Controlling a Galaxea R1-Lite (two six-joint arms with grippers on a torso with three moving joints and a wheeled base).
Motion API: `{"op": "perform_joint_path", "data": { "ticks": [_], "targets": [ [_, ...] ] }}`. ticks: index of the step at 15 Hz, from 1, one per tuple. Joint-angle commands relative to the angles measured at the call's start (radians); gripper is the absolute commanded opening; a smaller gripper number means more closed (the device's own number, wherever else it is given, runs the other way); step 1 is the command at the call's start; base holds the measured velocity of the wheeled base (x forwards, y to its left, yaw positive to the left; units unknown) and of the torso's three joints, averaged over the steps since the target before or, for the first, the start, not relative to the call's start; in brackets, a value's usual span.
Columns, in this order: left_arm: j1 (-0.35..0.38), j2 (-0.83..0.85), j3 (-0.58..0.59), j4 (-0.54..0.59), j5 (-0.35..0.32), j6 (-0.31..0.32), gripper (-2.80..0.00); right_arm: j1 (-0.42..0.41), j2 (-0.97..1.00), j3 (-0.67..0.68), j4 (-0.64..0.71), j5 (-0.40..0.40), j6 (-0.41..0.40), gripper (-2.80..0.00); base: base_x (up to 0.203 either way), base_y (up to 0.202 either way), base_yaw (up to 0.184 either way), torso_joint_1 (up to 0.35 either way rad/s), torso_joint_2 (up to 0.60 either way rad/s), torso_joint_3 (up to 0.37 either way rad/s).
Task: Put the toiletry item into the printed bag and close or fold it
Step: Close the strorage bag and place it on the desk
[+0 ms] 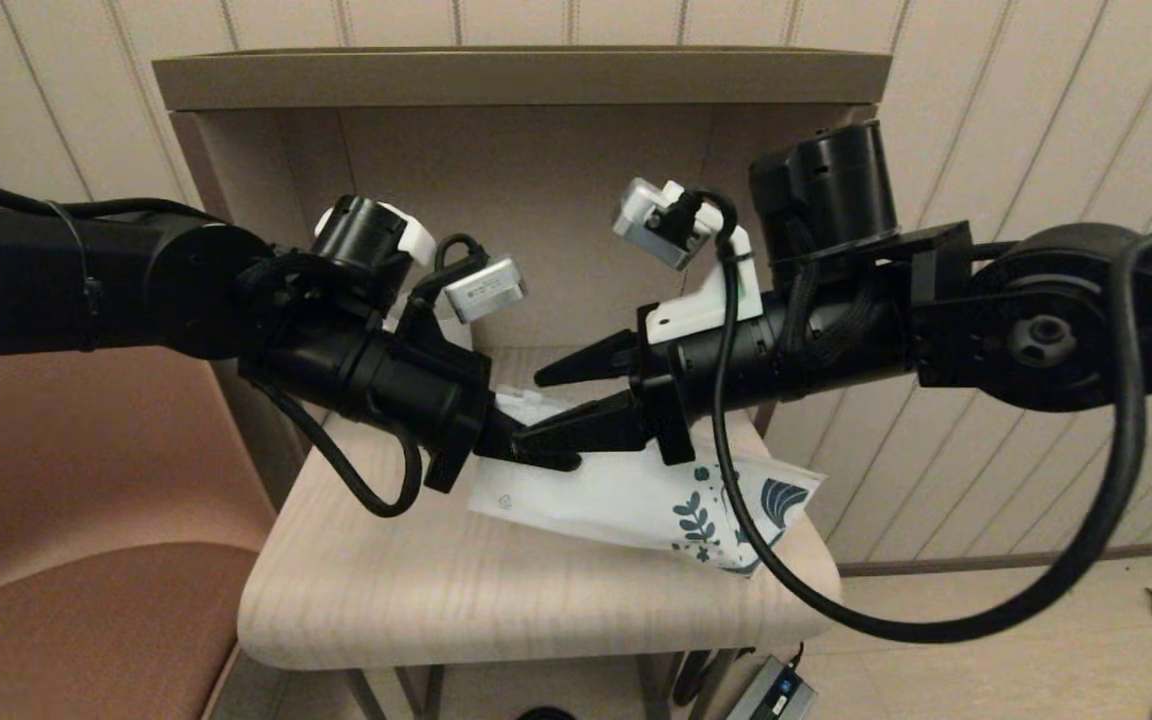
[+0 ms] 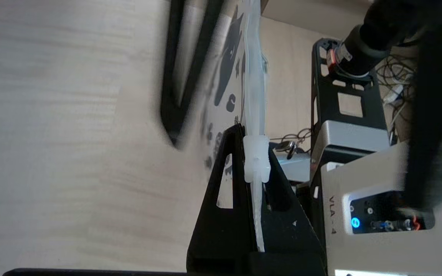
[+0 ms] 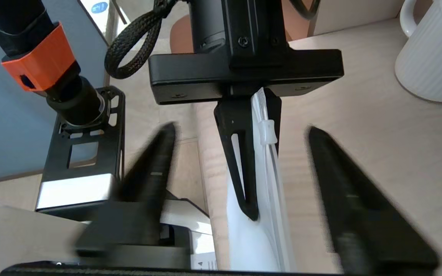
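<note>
Bag (image 1: pixel 626 500): white pouch, teal leaf print at the end toward 4 o'clock in the head view. It sits over the table (image 1: pixel 416 600), near the middle, its plain zip end raised toward 10 o'clock where the left gripper has it. The printed end hangs near the table's right edge.

Slider (image 2: pixel 256 159): a small white clip on the zip strip, sitting right at the left gripper's fingertips.

Left gripper (image 1: pixel 536 450): comes in from 9 o'clock, just above the table's centre. Its black fingers (image 2: pixel 228 180) are pressed together on the bag's zip edge, one on each side of the strip. The right wrist view shows the same clamp, with the bag (image 3: pixel 259 214) hanging edge-on between them.

Right gripper (image 1: pixel 561 405): comes in from 3 o'clock and meets the left one nose to nose. Its fingers (image 3: pixel 155 168) stand wide apart, straddling the bag's edge without touching it, as far as the blurred view lets one judge.

Mug (image 3: pixel 432 53): white, ribbed, standing on the table well apart from the bag.

Tube: cannot be made out in any view.
</note>
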Motion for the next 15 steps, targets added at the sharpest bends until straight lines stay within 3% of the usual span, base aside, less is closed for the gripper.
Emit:
{"op": "perform_joint_path", "data": {
  "ticks": [1,10,15],
  "targets": [
    [-0.001,0.001,-0.003,0.003,-0.005,0.001,-2.80,0.000,0.005,-0.005,0.001,0.004,0.000,-2.80,0.000,0.000,0.000,0.000,0.00,0.000],
    [-0.013,-0.008,-0.008,0.001,-0.005,-0.001,-2.80,-0.001,-0.018,0.015,0.002,0.007,0.002,-2.80,0.000,0.000,0.000,0.000,0.00,0.000],
    [-0.013,-0.016,0.009,0.001,-0.005,0.001,-2.80,-0.042,-0.039,0.061,0.001,0.018,-0.005,-2.80,0.000,0.000,0.000,0.000,0.00,0.000]
  ]
}}
